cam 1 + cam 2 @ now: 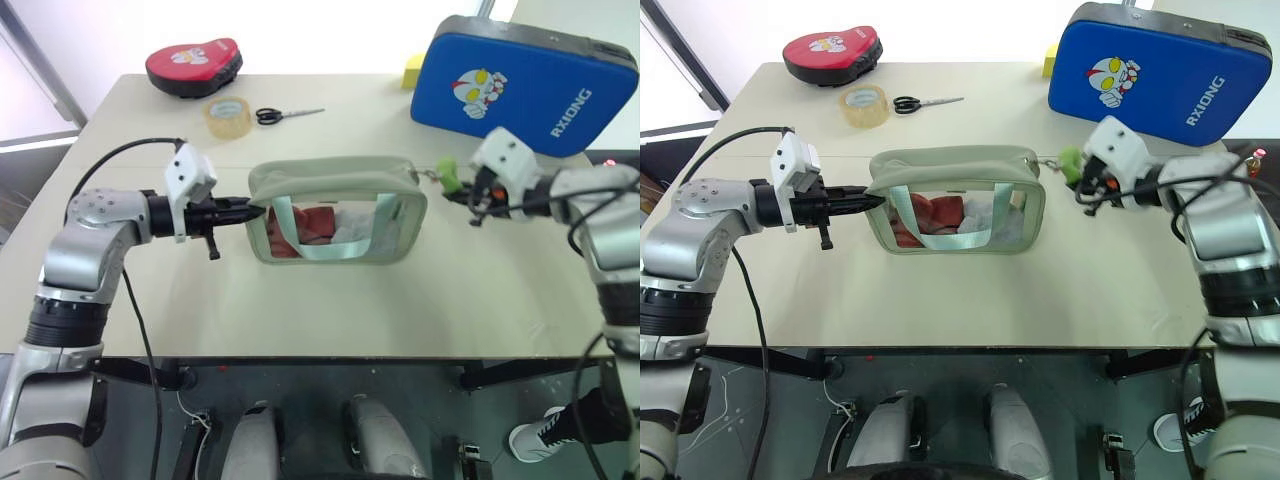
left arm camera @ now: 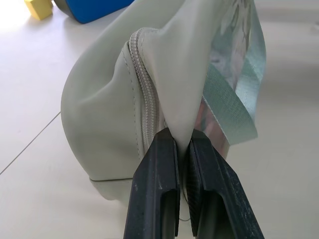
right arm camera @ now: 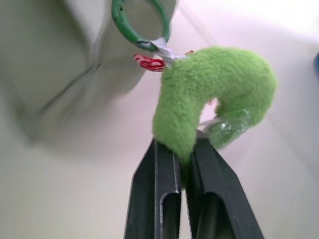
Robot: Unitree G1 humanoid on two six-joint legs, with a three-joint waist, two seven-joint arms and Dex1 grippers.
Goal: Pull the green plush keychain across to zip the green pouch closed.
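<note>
The green pouch (image 1: 335, 212) stands mid-table, pale sage with a clear side window, mint ribbon handles and red and white contents. My left gripper (image 1: 243, 209) is shut on the fabric at its left end; in the left wrist view the black fingers (image 2: 159, 189) pinch a fold beside the zipper (image 2: 147, 99). Off the pouch's right end, the green plush keychain (image 1: 447, 175) hangs from the zipper pull by a green ring (image 3: 139, 25). My right gripper (image 1: 466, 188) is shut on that fuzzy charm (image 3: 209, 89).
A big blue cartoon-printed pad (image 1: 525, 85) leans at the back right with a yellow block (image 1: 412, 71) beside it. A red pad (image 1: 193, 66), a tape roll (image 1: 228, 117) and scissors (image 1: 285, 115) lie at the back left. The table's front edge (image 1: 330, 352) runs well below the pouch.
</note>
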